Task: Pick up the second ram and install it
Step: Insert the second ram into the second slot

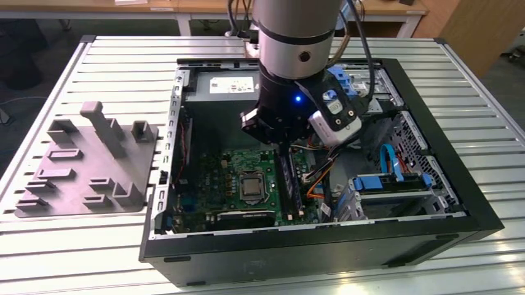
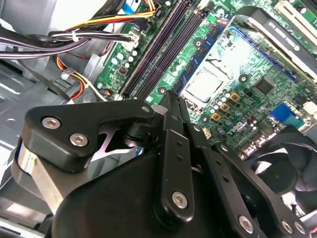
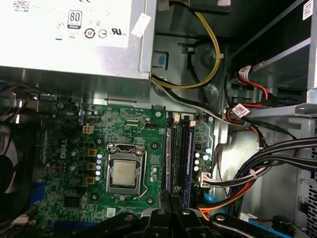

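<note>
claw [image 2: 172,101]: fingers nearly closed, pinching a thin dark strip edge-on
second ram [image 3: 172,199]: in the claw, lined up with the memory slots [image 3: 179,153], just above them
slots: just beside the CPU socket [image 3: 124,172]
case [image 1: 328,252]: open, lying on the slatted surface [image 1: 82,258]
grey moulded plate [image 1: 82,166]: beside the case, at the exterior view's left

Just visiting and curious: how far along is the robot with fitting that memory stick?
Picked up, it seems: the gripper pinches a thin dark ram edge-on. In hand: it hangs over the slots beside the CPU. Left: seating it; not in a slot yet.
</note>
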`<state>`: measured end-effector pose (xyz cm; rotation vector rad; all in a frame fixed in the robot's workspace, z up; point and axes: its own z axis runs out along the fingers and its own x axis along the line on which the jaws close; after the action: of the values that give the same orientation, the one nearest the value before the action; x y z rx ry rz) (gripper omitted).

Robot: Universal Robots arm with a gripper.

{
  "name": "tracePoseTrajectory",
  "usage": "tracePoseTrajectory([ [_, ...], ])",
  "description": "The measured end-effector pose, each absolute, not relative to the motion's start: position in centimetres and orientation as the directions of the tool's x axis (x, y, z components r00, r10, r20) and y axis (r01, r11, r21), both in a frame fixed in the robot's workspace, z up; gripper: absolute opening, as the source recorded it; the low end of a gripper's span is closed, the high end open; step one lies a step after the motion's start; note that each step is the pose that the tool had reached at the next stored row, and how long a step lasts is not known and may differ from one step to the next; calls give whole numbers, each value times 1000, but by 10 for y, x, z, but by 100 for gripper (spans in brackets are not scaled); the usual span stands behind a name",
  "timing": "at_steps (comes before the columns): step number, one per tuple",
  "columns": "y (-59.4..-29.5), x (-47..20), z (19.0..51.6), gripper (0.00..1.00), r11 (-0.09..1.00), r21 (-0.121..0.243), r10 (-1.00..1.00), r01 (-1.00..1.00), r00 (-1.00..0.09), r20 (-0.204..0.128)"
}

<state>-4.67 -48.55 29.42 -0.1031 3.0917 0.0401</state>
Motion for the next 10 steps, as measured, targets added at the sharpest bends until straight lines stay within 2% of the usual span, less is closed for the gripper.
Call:
tracePoseTrajectory([
  [10,-486,-47,280,11,998,24,-51,-52,-998,-49],
])
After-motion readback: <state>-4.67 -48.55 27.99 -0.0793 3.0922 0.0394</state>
